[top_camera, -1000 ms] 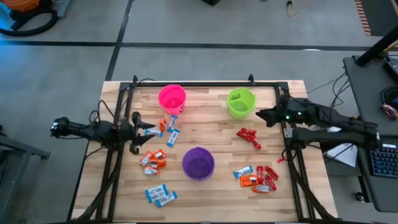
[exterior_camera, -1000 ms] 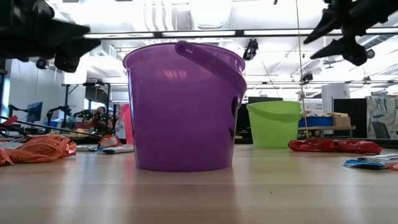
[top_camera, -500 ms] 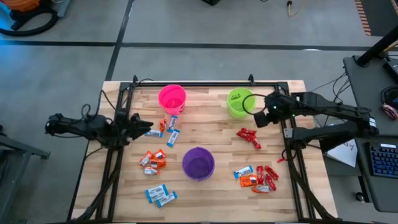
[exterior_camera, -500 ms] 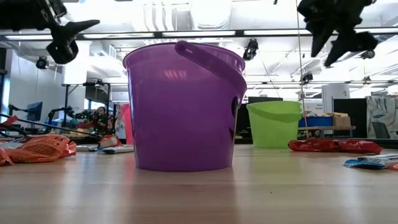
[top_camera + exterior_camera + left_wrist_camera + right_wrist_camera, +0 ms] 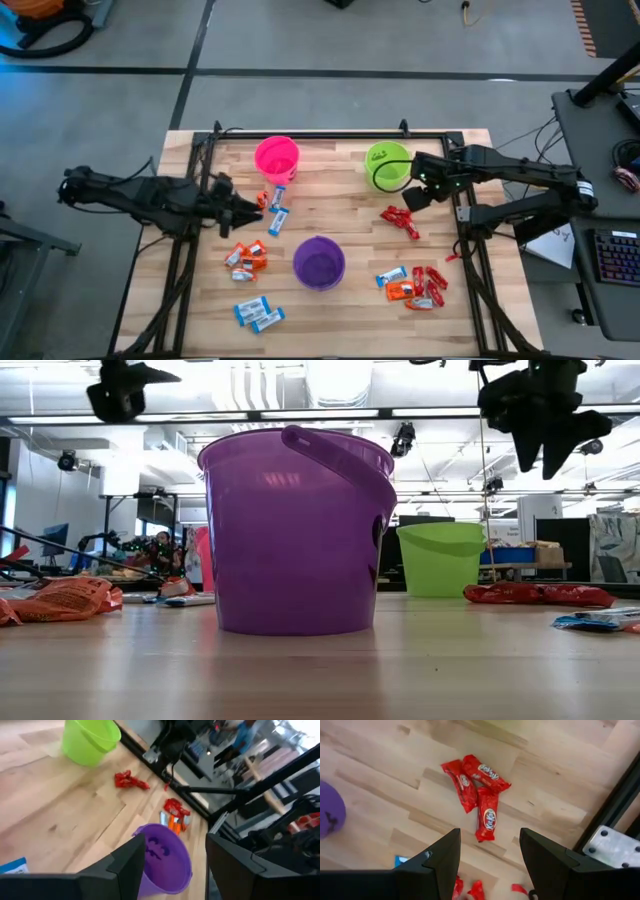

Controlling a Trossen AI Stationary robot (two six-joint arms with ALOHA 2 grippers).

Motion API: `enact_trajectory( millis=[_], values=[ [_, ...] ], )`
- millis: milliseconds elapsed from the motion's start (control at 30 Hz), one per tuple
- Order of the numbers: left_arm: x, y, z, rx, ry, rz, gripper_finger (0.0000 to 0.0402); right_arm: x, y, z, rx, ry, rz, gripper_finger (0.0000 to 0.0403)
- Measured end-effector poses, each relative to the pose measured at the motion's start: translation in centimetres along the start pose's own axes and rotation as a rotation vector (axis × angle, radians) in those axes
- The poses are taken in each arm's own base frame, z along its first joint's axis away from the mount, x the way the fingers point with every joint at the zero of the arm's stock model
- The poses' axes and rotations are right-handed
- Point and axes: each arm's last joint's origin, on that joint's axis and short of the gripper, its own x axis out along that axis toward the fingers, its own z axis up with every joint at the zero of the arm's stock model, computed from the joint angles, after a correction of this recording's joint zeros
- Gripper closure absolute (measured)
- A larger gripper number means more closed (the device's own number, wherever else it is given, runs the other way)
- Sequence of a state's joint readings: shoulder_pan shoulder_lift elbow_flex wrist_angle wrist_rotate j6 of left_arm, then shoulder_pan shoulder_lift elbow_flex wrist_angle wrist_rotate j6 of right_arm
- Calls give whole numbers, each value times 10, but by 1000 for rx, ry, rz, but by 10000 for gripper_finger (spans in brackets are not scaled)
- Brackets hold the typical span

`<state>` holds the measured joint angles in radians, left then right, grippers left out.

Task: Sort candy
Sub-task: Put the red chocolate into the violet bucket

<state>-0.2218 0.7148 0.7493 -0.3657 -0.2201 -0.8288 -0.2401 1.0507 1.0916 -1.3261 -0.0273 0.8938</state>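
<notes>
Small wrapped candies lie flat on the wooden table in groups: three red ones (image 5: 477,790) at the right, a red, orange and blue mix (image 5: 415,284) near the right front, orange ones (image 5: 247,257), blue ones (image 5: 257,314), and a few (image 5: 272,208) below the pink cup (image 5: 277,158). The green cup (image 5: 387,165) stands at the far right and the purple cup (image 5: 319,262) at the centre front. My left gripper (image 5: 252,210) hangs open above the left side, pointing toward the centre. Above the red candies, my right gripper (image 5: 413,195) is open and points down.
A black metal frame (image 5: 330,134) runs along the table's far edge and down both sides. Bare wood (image 5: 335,205) lies between the three cups. Beyond the table the low view shows a room with desks and equipment.
My left gripper has risen well above the table, moved toward the table's centre and rolled about its own axis. My right gripper has tipped from a downward slant to pointing down and shifted slightly toward the red candies. Both stay open. No candy or cup has moved.
</notes>
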Motion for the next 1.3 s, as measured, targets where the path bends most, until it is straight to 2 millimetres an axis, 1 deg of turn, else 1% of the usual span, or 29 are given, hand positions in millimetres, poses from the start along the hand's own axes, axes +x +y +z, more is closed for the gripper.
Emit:
enact_trajectory(
  millis=[167,300,400,500,633,767,833,933,1067,1300],
  values=[
    [21,-22,13,-25,44,5,210,8,4,3,-56,26,-30,207],
    [38,-43,22,55,137,-63,210,14,6,6,-79,45,-52,207],
    [50,-56,29,112,155,-82,210,19,9,8,-125,62,-71,207],
    [60,-65,33,147,178,-88,210,24,12,10,-128,80,-89,207],
    [68,-73,37,164,202,-71,210,31,15,9,-106,106,-106,207],
    [71,-78,43,191,186,-70,210,36,18,5,-89,136,-109,206],
    [71,-78,47,213,175,-72,210,40,18,1,-78,156,-104,206],
    [69,-79,51,203,152,-53,210,48,15,-3,-58,181,-94,206],
    [67,-75,48,208,174,-4,210,65,10,-8,-47,185,-88,206],
    [52,-70,52,248,131,73,210,100,5,-20,-84,176,-75,207]
  ],
)
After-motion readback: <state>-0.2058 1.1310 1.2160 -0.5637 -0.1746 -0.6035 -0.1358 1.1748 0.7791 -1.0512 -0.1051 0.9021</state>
